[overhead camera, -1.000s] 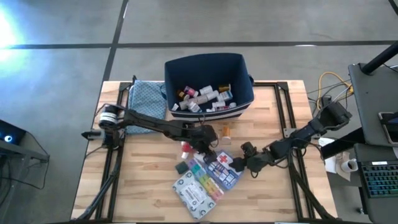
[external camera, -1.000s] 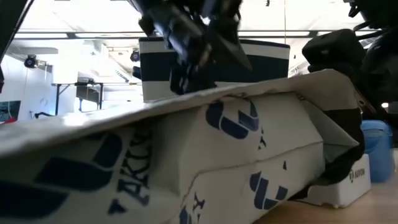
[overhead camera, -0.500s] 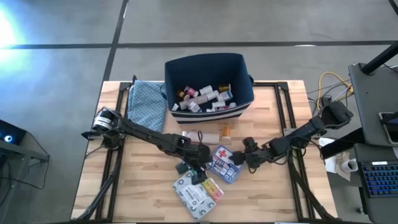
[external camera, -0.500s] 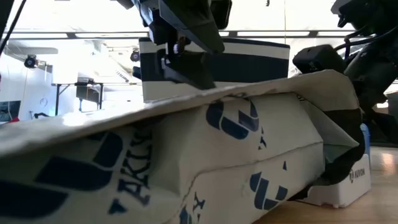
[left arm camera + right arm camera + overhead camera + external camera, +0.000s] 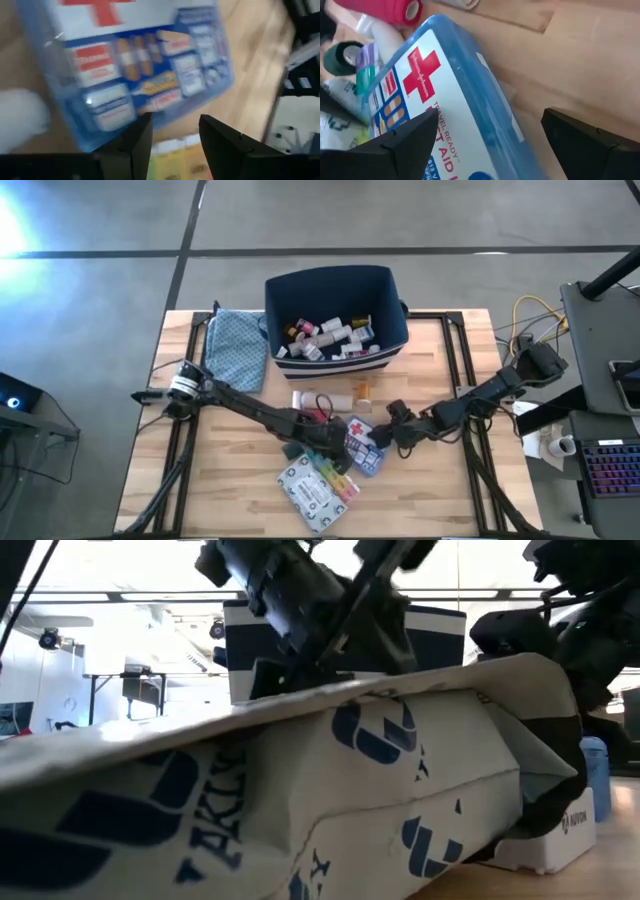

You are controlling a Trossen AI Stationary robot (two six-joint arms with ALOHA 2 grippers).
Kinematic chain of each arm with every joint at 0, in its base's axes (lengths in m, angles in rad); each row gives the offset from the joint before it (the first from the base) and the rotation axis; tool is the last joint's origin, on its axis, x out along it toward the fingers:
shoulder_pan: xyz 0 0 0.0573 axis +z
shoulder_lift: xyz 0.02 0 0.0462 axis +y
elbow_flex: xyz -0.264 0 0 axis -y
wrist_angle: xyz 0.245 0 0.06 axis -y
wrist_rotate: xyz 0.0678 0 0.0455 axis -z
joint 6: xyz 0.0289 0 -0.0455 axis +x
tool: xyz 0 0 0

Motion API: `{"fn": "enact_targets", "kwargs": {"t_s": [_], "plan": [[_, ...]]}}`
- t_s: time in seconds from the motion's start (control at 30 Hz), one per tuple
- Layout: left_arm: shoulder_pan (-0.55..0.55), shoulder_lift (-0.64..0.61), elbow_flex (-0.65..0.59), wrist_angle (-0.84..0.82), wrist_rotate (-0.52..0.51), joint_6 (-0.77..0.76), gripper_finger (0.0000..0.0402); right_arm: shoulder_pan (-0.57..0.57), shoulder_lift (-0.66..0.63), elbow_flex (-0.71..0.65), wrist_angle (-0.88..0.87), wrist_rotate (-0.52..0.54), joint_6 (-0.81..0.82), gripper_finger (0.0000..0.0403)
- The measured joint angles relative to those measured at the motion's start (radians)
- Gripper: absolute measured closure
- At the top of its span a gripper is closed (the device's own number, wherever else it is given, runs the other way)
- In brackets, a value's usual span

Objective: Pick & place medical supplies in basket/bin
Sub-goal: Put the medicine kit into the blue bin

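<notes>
**A:** Low view gave little away, didn't it? What of the blue red-cross pouch (image 5: 362,444)?

**B:** Little indeed. A grey-white flat packet (image 5: 330,800) lay right against that lens and blocked nearly all of the table; only the top of the navy bin (image 5: 440,635) rose behind it. From overhead, the pouch lay flat on the wooden table (image 5: 230,480), at about six o'clock from the bin (image 5: 336,315), and its left edge was covered by the left arm.

**A:** And the left gripper (image 5: 330,448)?

**B:** Its arm stretched low across the table from nine o'clock, ending over the seam between the pouch and the multicoloured pill organiser (image 5: 335,472). The wrist camera showed its fingers (image 5: 220,140) narrowly parted above the pouch's edge (image 5: 145,65) and the organiser's yellow-green cells (image 5: 172,155). Whether they touched either, I could not tell.

**A:** The right one?

**B:** The right gripper (image 5: 392,430) reached in from three o'clock, just beside the pouch's right edge. Its fingers (image 5: 405,140) stood spread wide with the pouch's corner (image 5: 445,110) between them, not clamped.

**A:** Anything else nearby?

**B:** A red roll (image 5: 380,9) and a dark green roll (image 5: 337,56) beyond the pouch, partly cut off. The bin already held many bottles (image 5: 330,338), and a blue patterned cloth (image 5: 236,348) lay at its nine o'clock.
</notes>
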State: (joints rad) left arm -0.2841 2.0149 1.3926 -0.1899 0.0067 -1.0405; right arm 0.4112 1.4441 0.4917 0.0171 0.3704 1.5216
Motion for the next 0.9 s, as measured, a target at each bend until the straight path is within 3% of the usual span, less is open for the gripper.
{"fn": "enact_targets", "kwargs": {"t_s": [0.23,0.63,0.9], "plan": [[-0.053,-0.003,0.080,-0.121,-0.141,-0.048,0.0258,-0.004,-0.003,-0.003,-0.031,0.016,0.020,0.0062],[-0.069,0.078,0.144,-0.161,-0.090,-0.183,0.0259,-0.004,-0.002,0.022,-0.051,0.013,-0.037,0.0062],[-0.051,0.100,0.143,-0.143,-0.082,-0.193,0.0259,-0.005,0.009,0.017,-0.018,-0.158,-0.108,0.0062]]}}
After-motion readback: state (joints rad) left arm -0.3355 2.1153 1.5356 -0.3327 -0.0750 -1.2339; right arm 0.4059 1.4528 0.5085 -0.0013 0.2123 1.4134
